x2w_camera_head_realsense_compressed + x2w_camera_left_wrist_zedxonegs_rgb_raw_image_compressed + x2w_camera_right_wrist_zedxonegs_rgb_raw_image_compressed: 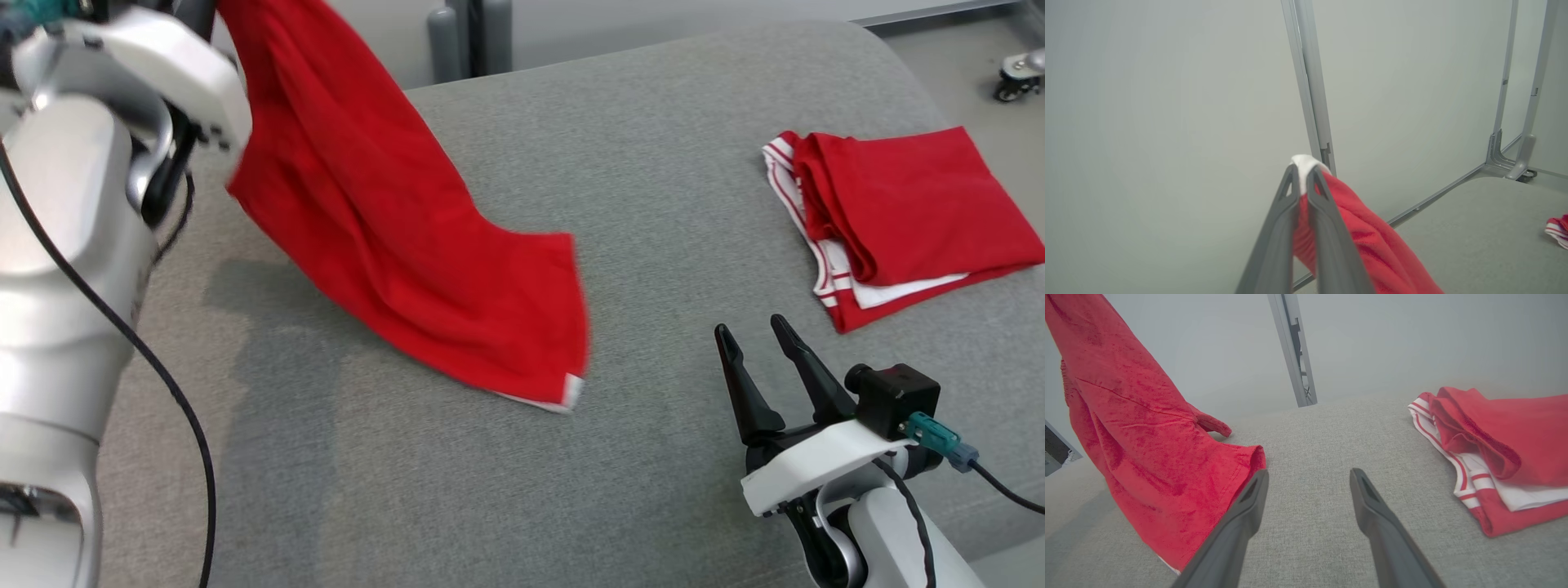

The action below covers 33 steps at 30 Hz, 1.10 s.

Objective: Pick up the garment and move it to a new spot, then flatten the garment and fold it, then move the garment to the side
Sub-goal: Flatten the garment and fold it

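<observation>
Two red clothes: the garment hangs with its low end on the grey pad, and a folded cloth lies there too. The left gripper pinches the garment's top tight. The right gripper is open and holds nothing.

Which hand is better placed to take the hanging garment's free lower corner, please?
Probably the right hand: it is open, empty and near the corner of the red garment that rests on the grey surface. The left hand is shut on the garment's top edge, holding it up.
</observation>
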### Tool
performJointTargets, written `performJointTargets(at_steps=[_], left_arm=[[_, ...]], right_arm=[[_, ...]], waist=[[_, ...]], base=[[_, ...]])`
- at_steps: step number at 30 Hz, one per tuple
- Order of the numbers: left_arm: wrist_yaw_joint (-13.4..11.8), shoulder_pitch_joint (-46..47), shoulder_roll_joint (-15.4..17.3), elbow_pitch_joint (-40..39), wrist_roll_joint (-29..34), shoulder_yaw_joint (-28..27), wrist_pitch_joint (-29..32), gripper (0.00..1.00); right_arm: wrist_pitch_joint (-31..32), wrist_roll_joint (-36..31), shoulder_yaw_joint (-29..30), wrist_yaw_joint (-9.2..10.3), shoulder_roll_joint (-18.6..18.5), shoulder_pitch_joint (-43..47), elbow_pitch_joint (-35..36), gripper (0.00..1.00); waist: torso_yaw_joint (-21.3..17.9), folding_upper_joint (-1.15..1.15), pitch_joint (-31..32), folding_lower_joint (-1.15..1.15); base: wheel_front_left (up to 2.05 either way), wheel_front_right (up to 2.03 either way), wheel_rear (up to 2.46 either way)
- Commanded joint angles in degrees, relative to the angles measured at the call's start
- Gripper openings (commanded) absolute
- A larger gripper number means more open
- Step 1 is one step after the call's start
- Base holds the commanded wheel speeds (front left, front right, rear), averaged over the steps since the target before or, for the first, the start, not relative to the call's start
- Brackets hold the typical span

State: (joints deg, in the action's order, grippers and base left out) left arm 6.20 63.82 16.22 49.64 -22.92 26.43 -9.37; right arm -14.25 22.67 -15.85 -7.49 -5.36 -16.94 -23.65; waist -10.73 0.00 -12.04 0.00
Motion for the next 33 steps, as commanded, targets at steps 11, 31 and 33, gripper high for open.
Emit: performJointTargets(at_steps=[11,31,33], left_arm=[[-3.78,9.41,-0.86,-10.73,10.07,3.59,-5.7,0.0],[1.29,-27.07,1.14,-22.95,11.82,34.77,-5.71,0.0],[1.04,-28.15,1.64,-23.12,11.55,35.09,-5.72,0.0]], right_arm=[[-1.08,0.04,1.18,0.0,0.47,0.04,-1.57,1.0],[-0.46,-2.62,4.86,0.0,-1.57,1.5,-1.77,1.0],[-0.11,-2.78,4.93,0.0,-1.64,1.57,-1.49,1.0]], waist=[[-2.31,0.0,0.09,0.0],[9.43,0.0,1.75,0.0],[10.72,0.0,2.22,0.0]], base=[[0.0,0.0,0.0],[0.0,0.0,0.0],[0.0,0.0,0.0]])
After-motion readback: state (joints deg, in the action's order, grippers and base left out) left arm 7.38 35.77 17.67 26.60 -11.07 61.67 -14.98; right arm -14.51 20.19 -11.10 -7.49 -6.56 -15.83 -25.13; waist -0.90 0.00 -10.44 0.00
